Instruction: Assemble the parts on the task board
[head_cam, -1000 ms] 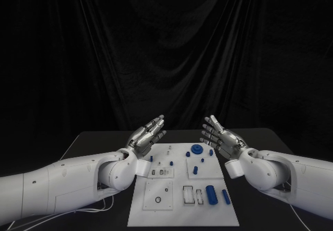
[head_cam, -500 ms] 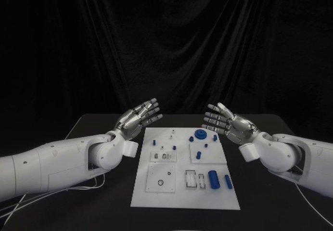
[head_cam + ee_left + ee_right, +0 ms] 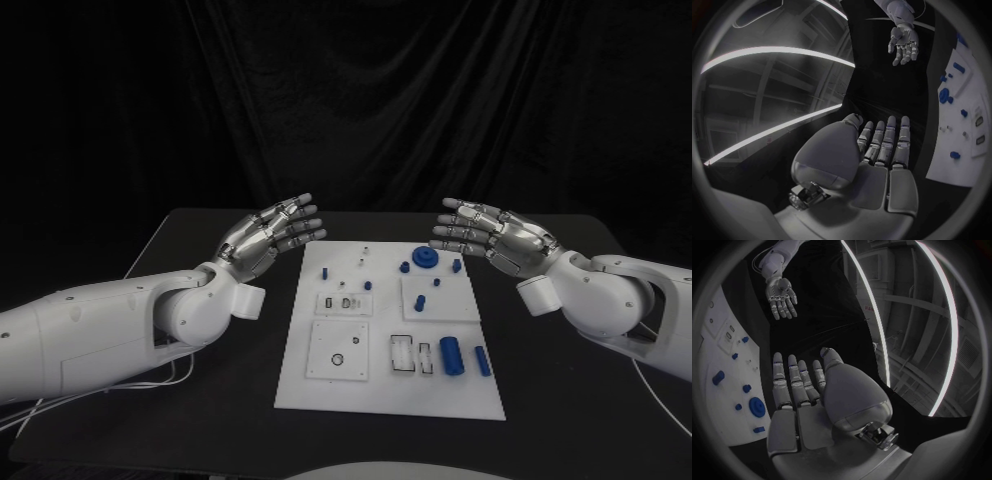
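Observation:
The white task board (image 3: 389, 395) lies in the middle of the black table. On it are small blue parts: a round gear-like piece (image 3: 426, 257) at the far end, short pegs (image 3: 420, 302) in the middle, and two blue cylinders (image 3: 451, 355) near the front right. My left hand (image 3: 270, 236) hovers above the table off the board's far left corner, fingers straight and apart, holding nothing. My right hand (image 3: 490, 236) hovers off the far right corner, also flat and empty. The left wrist view shows my left hand (image 3: 879, 155) beside the board (image 3: 957, 160); the right wrist view shows my right hand (image 3: 807, 400) beside the board (image 3: 717, 405).
The board carries white inset plates (image 3: 339, 350) with slots and a small black ring (image 3: 336, 361). Bare black table (image 3: 216, 400) runs along both sides of the board. A black curtain hangs behind the table. White cables (image 3: 87, 392) trail under my left arm.
The left hand has moved outward, away from the board's far end, and the hands sit wider apart. The camera view has also shifted, showing more of the table.

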Robot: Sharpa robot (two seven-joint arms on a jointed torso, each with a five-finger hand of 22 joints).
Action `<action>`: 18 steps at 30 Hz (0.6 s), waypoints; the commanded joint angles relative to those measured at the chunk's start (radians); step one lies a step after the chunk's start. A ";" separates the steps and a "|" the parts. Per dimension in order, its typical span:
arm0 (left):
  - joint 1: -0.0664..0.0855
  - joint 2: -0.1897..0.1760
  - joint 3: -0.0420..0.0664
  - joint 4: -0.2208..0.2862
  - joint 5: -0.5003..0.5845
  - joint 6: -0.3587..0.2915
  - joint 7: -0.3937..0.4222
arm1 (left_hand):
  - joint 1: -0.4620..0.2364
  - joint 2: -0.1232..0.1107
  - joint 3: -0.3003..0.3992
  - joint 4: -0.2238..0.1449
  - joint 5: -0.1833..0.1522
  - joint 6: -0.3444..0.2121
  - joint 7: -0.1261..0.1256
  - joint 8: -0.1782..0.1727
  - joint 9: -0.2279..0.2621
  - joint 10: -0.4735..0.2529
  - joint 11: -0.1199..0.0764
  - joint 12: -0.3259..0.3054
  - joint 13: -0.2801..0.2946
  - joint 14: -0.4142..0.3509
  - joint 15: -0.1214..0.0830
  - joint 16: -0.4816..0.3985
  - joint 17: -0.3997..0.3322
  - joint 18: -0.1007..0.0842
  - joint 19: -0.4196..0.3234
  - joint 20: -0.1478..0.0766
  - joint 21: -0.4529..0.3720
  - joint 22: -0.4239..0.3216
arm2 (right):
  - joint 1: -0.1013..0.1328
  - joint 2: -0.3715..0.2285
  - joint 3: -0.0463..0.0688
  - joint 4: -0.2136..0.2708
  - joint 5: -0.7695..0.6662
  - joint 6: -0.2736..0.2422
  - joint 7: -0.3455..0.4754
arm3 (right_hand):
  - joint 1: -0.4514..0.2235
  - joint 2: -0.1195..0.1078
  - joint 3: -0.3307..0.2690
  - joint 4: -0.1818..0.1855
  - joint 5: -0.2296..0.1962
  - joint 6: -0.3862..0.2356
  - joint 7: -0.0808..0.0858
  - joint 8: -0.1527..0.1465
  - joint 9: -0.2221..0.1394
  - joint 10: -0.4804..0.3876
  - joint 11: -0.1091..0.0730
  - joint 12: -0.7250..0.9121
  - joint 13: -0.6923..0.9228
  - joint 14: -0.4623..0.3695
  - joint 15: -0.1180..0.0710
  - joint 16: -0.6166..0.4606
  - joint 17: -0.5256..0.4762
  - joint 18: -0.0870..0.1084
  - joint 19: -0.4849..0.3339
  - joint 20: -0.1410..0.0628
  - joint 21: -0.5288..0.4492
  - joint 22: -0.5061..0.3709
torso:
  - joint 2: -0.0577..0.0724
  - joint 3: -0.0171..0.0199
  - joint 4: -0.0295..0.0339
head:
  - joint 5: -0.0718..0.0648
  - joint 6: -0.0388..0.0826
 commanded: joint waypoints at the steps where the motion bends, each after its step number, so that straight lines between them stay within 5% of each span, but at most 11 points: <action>1: 0.001 -0.028 0.001 0.023 -0.011 0.002 0.089 | -0.003 -0.012 0.016 0.001 0.000 0.009 0.000 0.006 0.001 0.014 0.006 0.016 0.003 0.021 0.000 0.036 0.013 -0.002 0.016 -0.002 0.016 0.008 | 0.015 -0.017 0.001 0.010 -0.096 -0.032 -0.006 | 0.019 -0.008 0.025 -0.019 0.000 0.023 0.009 0.046 0.014 0.026 -0.002 0.061 0.022 0.033 -0.005 0.070 0.040 0.019 0.064 -0.016 0.030 0.011 | 0.037 -0.0046 0.0089 | -0.001 -0.007; 5: 0.001 -0.064 0.001 0.045 -0.012 -0.001 0.094 | -0.014 -0.024 0.044 0.001 -0.001 0.029 0.007 0.014 0.002 0.034 0.016 0.044 0.011 0.054 -0.005 0.124 0.057 -0.002 0.049 -0.005 0.058 0.030 | 0.036 -0.029 0.001 0.009 -0.216 -0.066 -0.020 | 0.053 -0.030 0.065 -0.044 -0.003 0.045 0.017 0.118 0.040 0.069 -0.009 0.114 0.041 0.072 -0.018 0.150 0.090 0.016 0.132 -0.039 0.084 0.037 | 0.059 -0.0057 0.0087 | 0.007 -0.021; 7: 0.002 -0.075 0.001 0.052 -0.012 0.001 0.096 | -0.016 -0.029 0.057 -0.002 0.000 0.038 0.009 0.017 0.003 0.043 0.020 0.058 0.016 0.060 -0.007 0.167 0.083 -0.002 0.057 -0.007 0.079 0.042 | 0.051 -0.029 0.001 0.001 -0.299 -0.080 -0.039 | 0.103 -0.058 0.100 -0.103 0.070 0.085 0.043 0.200 0.072 0.149 -0.023 0.181 0.072 0.144 -0.040 0.234 0.140 0.010 0.205 -0.074 0.202 0.106 | 0.070 -0.0061 0.0071 | 0.014 -0.028; 9: 0.002 -0.083 0.001 0.057 -0.012 0.003 0.098 | -0.020 -0.033 0.068 -0.004 0.000 0.043 0.011 0.019 0.003 0.045 0.023 0.067 0.019 0.057 -0.006 0.198 0.103 -0.003 0.059 -0.009 0.094 0.052 | 0.067 -0.026 0.001 -0.008 -0.383 -0.091 -0.063 | 0.102 -0.078 0.124 -0.128 0.087 0.078 0.049 0.250 0.088 0.197 -0.031 0.199 0.085 0.168 -0.043 0.299 0.190 -0.014 0.160 -0.113 0.374 0.230 | 0.079 -0.0063 0.0051 | 0.018 -0.035; 11: 0.002 -0.091 0.001 0.064 -0.012 0.002 0.100 | -0.021 -0.034 0.072 -0.005 0.000 0.047 0.011 0.021 0.004 0.046 0.024 0.070 0.021 0.055 -0.006 0.208 0.110 -0.004 0.058 -0.009 0.100 0.056 | 0.086 -0.023 0.001 -0.013 -0.479 -0.113 -0.095 | 0.105 -0.088 0.141 -0.144 0.088 0.075 0.052 0.260 0.088 0.223 -0.039 0.223 0.102 0.213 -0.061 0.338 0.216 -0.016 0.147 -0.133 0.493 0.314 | 0.091 -0.0065 0.0046 | 0.018 -0.038; 14: 0.002 -0.099 0.001 0.075 -0.013 0.001 0.104 | -0.022 -0.035 0.078 -0.007 0.001 0.055 0.013 0.024 0.005 0.047 0.026 0.074 0.022 0.049 -0.004 0.220 0.119 -0.006 0.056 -0.009 0.107 0.060 | 0.112 -0.023 0.001 -0.009 -0.599 -0.151 -0.138 | 0.079 -0.098 0.183 -0.139 0.070 0.091 0.073 0.265 0.078 0.263 -0.049 0.259 0.133 0.287 -0.078 0.412 0.268 -0.020 0.113 -0.131 0.689 0.458 | 0.107 -0.0066 0.0066 | 0.012 -0.037; 18: 0.002 -0.107 0.002 0.092 -0.014 0.000 0.109 | -0.022 -0.036 0.083 -0.009 0.001 0.061 0.015 0.026 0.005 0.048 0.028 0.077 0.023 0.046 -0.002 0.228 0.125 -0.007 0.055 -0.008 0.112 0.064 | 0.148 -0.024 0.001 0.006 -0.762 -0.195 -0.207 | 0.057 -0.121 0.234 -0.136 0.076 0.124 0.089 0.255 0.065 0.288 -0.070 0.275 0.154 0.382 -0.103 0.550 0.348 0.009 0.159 -0.121 0.845 0.562 | 0.126 -0.0079 0.0078 | 0.007 -0.034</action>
